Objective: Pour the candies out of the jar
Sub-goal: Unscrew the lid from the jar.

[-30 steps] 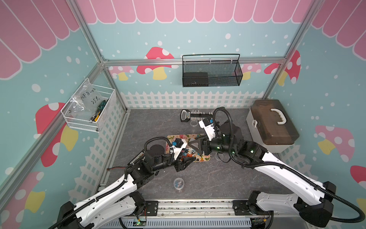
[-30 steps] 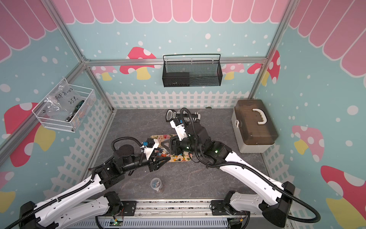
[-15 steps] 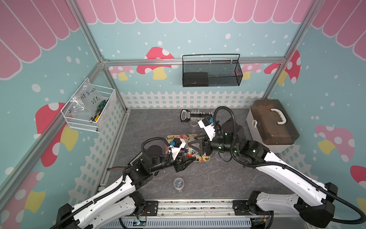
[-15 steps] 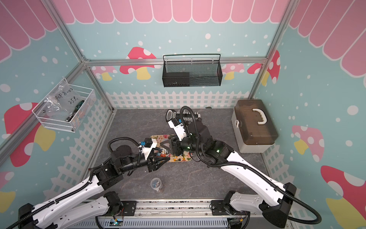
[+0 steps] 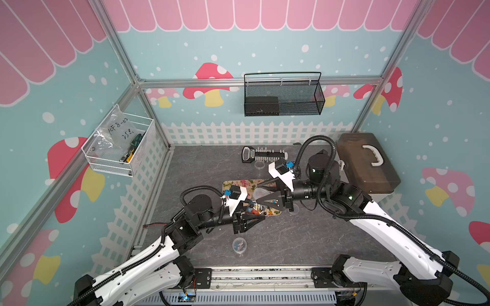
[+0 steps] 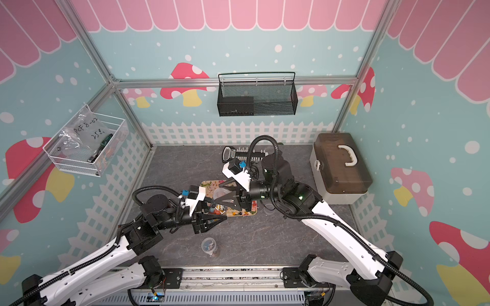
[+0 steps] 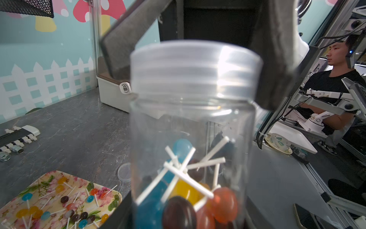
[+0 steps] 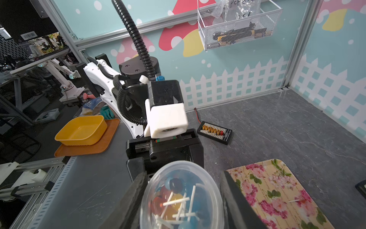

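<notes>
Currently the L gripper is clamped on the base end of the jar; its dark fingers show at both sides of the jar's bottom in the left wrist view. The R gripper meets it head-on and is closed on the lid, w/ one of its pads against each side of the lid. So the jar spans the gap between the two grippers, base toward L, lid toward R, and the lid is on. Inside, candies are piled at the base end, right by the L fingers, sticks crossed over them. Both grippers hang over the tray, approx. over the edge nearest the arms' bases. More candies lie loose on it, below and off to one side of the L gripper. A loose clear cap sits on the table just past the tray, ahead of the L gripper. A 2nd jar stands on the table back toward the arms' bases, well apart from both grippers.
</notes>
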You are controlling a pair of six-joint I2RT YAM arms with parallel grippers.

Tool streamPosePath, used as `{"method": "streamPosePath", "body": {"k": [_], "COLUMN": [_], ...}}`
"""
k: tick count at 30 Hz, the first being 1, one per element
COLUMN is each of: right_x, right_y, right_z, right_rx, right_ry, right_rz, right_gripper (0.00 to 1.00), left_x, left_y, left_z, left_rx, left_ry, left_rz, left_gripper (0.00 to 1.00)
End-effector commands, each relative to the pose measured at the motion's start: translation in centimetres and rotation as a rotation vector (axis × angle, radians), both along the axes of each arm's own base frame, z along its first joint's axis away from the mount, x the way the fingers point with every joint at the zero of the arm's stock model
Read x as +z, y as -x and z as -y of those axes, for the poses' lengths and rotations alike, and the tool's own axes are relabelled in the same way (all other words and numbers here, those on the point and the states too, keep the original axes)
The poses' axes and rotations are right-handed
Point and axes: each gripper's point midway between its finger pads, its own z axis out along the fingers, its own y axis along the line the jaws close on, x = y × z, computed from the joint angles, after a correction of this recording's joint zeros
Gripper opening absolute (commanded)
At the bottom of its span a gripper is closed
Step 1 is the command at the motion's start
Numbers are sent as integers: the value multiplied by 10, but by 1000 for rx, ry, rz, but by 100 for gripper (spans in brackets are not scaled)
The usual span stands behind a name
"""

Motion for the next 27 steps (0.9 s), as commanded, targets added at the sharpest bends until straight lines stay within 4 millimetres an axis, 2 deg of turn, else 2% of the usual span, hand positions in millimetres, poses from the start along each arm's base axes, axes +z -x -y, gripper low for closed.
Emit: {"method": "streamPosePath", "body": {"k": [1,3,5,7,9,15,20,27], "right_x": [20,19,18,16,16,7,6,0], "right_y": [10,8,6,3,-3,-36,-38,-38], "right_z": [4,5,8,10,13,24,26,17], "right_rx": [60,43,11,-21,-74,-341,-400,-422], "right_ry": [-44,-40,-33,-30,-35,-32,-54,-39], "right_rz": [110,102,91,77,42,-179,-293,-333], "right_gripper": [34,43,58,66,69,72,72,73], "left_x": [11,10,10,10,9,0,-6,-15], "left_y": [-1,-6,-12,-15,-19,-26,-36,-42], "left_z": [-3,-5,-8,-11,-13,-14,-18,-16], "left_rx": [14,51,92,122,145,183,243,266], "left_ry": [34,35,45,60,66,32,9,-15], "left_rz": [-35,-23,-7,5,12,23,35,35], "left_gripper": [56,56,56,56,56,57,57,57]}}
